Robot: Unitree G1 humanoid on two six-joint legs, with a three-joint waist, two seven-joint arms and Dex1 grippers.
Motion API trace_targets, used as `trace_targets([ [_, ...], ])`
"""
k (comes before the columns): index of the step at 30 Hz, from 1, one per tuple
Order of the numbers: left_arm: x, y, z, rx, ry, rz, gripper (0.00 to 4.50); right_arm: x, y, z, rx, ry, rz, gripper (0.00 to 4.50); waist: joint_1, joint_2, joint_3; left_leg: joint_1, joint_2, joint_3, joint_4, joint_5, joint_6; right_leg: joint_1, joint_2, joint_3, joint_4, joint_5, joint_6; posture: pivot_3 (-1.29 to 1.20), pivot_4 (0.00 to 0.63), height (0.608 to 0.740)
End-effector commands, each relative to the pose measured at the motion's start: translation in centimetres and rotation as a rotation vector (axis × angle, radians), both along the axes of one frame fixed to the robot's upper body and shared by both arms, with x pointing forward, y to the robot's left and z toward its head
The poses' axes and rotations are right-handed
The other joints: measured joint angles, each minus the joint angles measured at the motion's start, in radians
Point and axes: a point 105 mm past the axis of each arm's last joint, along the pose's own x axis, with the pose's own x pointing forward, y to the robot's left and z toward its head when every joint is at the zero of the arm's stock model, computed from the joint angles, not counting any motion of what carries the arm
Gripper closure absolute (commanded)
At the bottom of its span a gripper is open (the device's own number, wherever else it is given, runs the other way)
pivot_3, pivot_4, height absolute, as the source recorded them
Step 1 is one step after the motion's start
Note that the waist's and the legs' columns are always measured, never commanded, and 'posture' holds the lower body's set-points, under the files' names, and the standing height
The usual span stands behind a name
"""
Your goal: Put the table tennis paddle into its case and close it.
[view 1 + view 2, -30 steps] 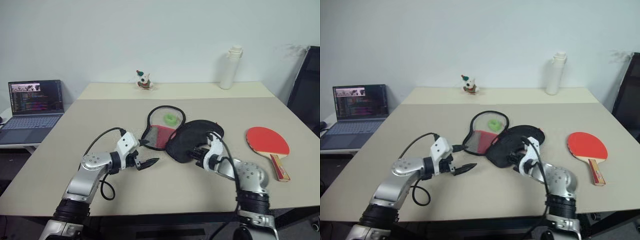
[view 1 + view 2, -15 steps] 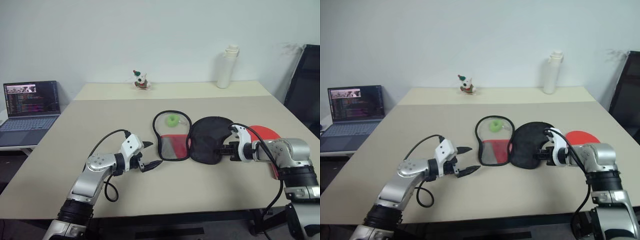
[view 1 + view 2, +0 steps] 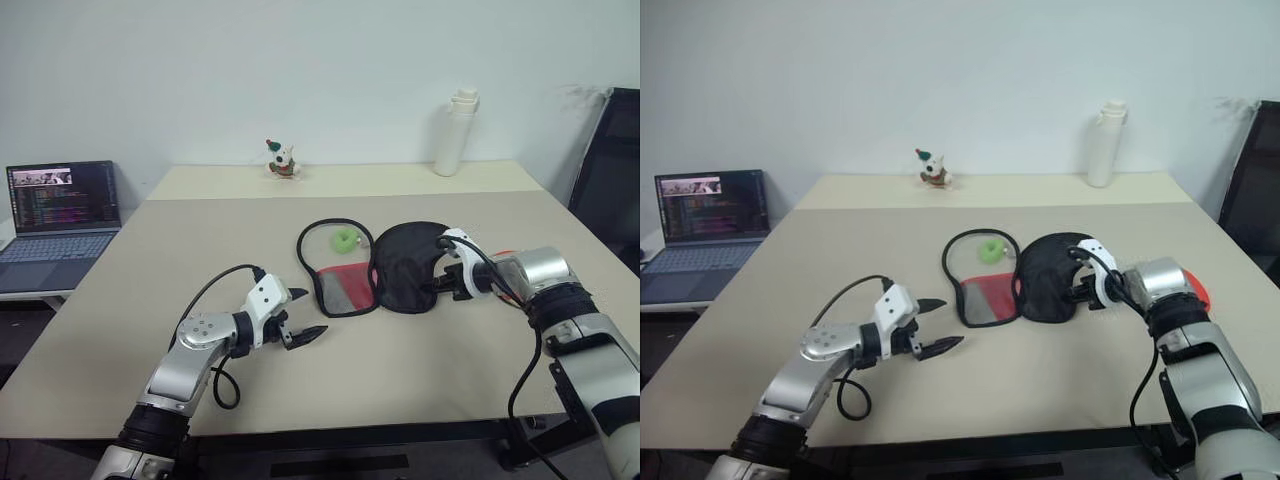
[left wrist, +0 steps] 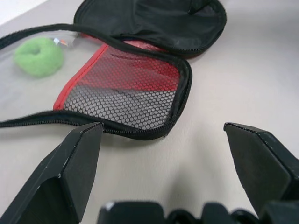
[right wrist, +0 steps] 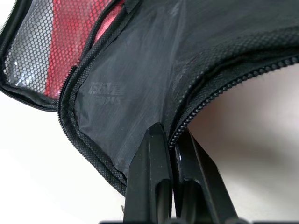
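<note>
One pinched case [image 5: 121, 93] zipper edge

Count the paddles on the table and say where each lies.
1: the table tennis paddle lies right of the open case, mostly hidden behind the right gripper's arm; only a red edge shows. Others could be hidden.

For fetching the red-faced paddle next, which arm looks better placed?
Likely the right. The red table tennis paddle lies on the beige table just behind the right gripper, which is shut on the black flap of the open black-and-red zip case. The left gripper hangs open near the case's mesh half.
</note>
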Motion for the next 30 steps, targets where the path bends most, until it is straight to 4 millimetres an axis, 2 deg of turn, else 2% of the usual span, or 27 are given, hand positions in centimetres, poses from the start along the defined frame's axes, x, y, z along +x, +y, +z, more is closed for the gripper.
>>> trace_targets([
  [1, -0.3, -0.6, 1.3, -0.01, -0.058, -0.02, 0.0, 0.7, -0.9, 1.4, -0.023, -0.057, -0.006, 4.28, 0.0, 0.0, 0.0, 0.0, 0.0, 0.0, 0.0, 0.0, 0.0, 0.0, 0.0, 0.0, 0.0, 0.0, 0.0, 0.0, 0.15, 0.74],
  [4, -0.3, -1.0, 1.4, -0.01, -0.06, -0.028, 0.0, 1.1, -2.1, 1.5, -0.045, -0.077, -0.044, 3.56, 0.0, 0.0, 0.0, 0.0, 0.0, 0.0, 0.0, 0.0, 0.0, 0.0, 0.0, 0.0, 0.0, 0.002, -0.004, 0.0, 0.15, 0.74],
  [10, -0.1, -1.6, 1.5, -0.009, -0.063, -0.047, 0.0, 1.5, -4.6, 2.1, -0.11, -0.137, -0.093, 1.45, 0.0, 0.0, 0.0, 0.0, 0.0, 0.001, 0.0, 0.0, 0.0, 0.0, 0.0, 0.0, 0.0, 0.003, -0.004, 0.0, 0.15, 0.74],
  [14, -0.2, -2.3, 1.6, -0.014, -0.062, -0.075, 0.0, 1.6, -6.5, 4.3, -0.165, -0.268, -0.082, 0.09, 0.0, 0.001, 0.001, 0.0, -0.001, 0.002, 0.0, 0.0, 0.0, 0.0, 0.0, 0.001, 0.0, 0.002, -0.004, 0.0, 0.15, 0.74],
  [17, -0.3, -2.6, 1.9, -0.031, -0.064, -0.089, 0.0, 0.6, -6.1, 5.9, -0.067, -0.291, -0.069, 0.04, 0.0, 0.001, 0.001, 0.0, -0.001, 0.003, 0.0, 0.0, 0.0, 0.0, 0.0, 0.001, 0.0, 0.002, -0.004, 0.0, 0.15, 0.74],
  [21, -0.5, -3.0, 2.3, -0.052, -0.065, -0.104, 0.0, -1.2, -5.9, 6.3, -0.02, -0.311, -0.074, 0.04, 0.0, 0.001, 0.001, 0.0, 0.0, 0.001, 0.0, 0.0, 0.0, 0.0, 0.0, 0.001, 0.0, 0.002, -0.004, 0.0, 0.15, 0.74],
  [26, -0.3, -3.5, 2.8, -0.044, -0.081, -0.132, 0.0, -3.6, -8.6, 5.6, 0.05, -0.349, -0.298, 0.04, 0.004, 0.001, 0.001, 0.0, 0.0, 0.0, 0.001, 0.0, 0.0, 0.0, 0.0, 0.001, 0.002, 0.0, 0.0, 0.0, 0.15, 0.74],
  [30, -0.3, -4.0, 3.2, -0.04, -0.091, -0.167, 0.0, -4.4, -12.1, 5.2, 0.011, -0.404, -0.548, 0.04, 0.003, 0.001, 0.001, 0.001, -0.001, 0.001, 0.002, 0.0, 0.0, 0.0, -0.002, 0.001, 0.002, 0.0, 0.002, 0.0, 0.15, 0.74],
])
